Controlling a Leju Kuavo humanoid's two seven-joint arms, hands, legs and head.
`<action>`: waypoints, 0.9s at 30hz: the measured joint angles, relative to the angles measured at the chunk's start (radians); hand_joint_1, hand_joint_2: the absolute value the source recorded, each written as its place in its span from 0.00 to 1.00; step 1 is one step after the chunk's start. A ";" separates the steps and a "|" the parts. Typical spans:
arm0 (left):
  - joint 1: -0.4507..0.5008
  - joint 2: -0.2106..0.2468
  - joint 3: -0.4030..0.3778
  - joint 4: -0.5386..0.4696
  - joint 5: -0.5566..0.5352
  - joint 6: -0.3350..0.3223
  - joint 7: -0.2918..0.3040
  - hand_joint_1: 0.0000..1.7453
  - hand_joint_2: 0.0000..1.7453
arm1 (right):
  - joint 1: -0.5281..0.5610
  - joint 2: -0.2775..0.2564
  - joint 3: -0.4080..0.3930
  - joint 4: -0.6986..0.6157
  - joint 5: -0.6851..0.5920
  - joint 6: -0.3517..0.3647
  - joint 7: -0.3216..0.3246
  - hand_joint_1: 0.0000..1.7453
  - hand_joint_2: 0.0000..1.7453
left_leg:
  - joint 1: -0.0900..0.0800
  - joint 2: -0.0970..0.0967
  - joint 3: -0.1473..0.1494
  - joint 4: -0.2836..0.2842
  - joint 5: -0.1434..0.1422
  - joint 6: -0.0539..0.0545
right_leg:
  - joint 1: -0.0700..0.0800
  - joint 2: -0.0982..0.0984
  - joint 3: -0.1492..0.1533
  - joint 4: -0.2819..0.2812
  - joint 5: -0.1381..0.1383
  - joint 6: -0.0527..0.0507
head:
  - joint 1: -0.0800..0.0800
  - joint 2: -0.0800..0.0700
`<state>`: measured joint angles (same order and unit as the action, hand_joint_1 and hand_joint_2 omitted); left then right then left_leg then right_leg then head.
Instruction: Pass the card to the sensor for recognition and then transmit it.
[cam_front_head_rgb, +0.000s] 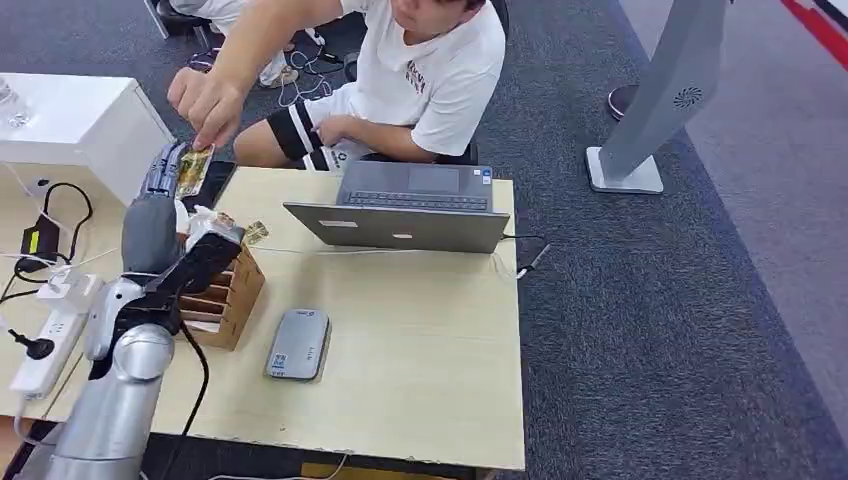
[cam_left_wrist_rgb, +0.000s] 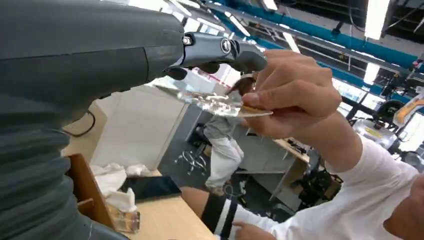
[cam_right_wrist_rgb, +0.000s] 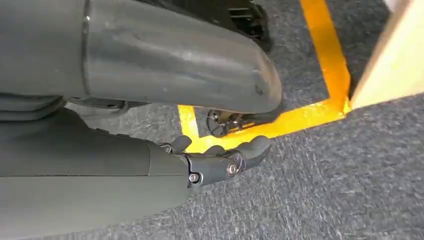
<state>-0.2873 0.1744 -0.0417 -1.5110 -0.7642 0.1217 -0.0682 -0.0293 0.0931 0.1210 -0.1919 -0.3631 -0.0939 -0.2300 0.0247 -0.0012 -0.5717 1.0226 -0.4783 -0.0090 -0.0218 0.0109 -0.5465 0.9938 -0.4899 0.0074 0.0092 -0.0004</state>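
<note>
Handover stage, as judged: the left hand (cam_front_head_rgb: 168, 172) is reaching to the far left edge of the table (cam_front_head_rgb: 420, 350) and extending its dark fingers beside the card (cam_left_wrist_rgb: 212, 102), while a person's hand (cam_left_wrist_rgb: 292, 92) is gripping the card. Risk: if the person is letting go late, the card is bending or being yanked; if too early, before the left hand's grip is firm, it is dropping toward the wooden rack (cam_front_head_rgb: 225, 300) or the phone (cam_front_head_rgb: 210, 185) below. The right hand (cam_right_wrist_rgb: 220, 160) is hanging over grey carpet, fingers curling inward on nothing. Nearest on the pale wood tabletop, a grey card reader (cam_front_head_rgb: 298, 343) is lying flat, right of the rack; a white power strip (cam_front_head_rgb: 45, 345) is sitting at the near left. Farther back an open laptop (cam_front_head_rgb: 405, 210) is facing the seated person. Beyond, a white stand (cam_front_head_rgb: 650, 110) is standing on the carpet at far right.
</note>
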 joint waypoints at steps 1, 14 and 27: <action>-0.002 0.012 -0.017 0.000 -0.022 0.008 0.014 0.00 1.00 | 0.000 0.002 0.007 0.000 0.010 -0.004 0.003 0.00 0.00 | 0.000 0.000 0.000 0.000 0.000 0.000 | 0.000 0.000 0.000 0.000 0.000 0.000 | 0.000 0.000; -0.071 0.093 -0.188 0.005 -0.200 0.039 0.159 1.00 1.00 | 0.000 0.035 0.088 0.002 0.122 -0.058 0.048 0.00 0.00 | 0.000 0.000 0.000 0.000 0.001 0.000 | 0.000 0.000 0.000 0.000 0.000 0.000 | 0.000 0.000; -0.085 0.114 -0.215 0.015 -0.163 0.040 0.161 1.00 1.00 | 0.002 0.047 0.120 0.004 0.145 -0.057 0.051 0.00 0.00 | 0.000 0.000 0.000 0.000 0.001 0.000 | 0.000 0.000 0.000 0.000 0.000 0.000 | 0.000 0.000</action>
<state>-0.3721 0.2880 -0.2564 -1.4958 -0.9270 0.1621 0.0927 -0.0272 0.1396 0.2411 -0.1877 -0.2182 -0.1507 -0.1793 0.0247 -0.0011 -0.5718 1.0226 -0.4775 -0.0089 -0.0218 0.0110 -0.5466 0.9939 -0.4897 0.0074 0.0095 -0.0004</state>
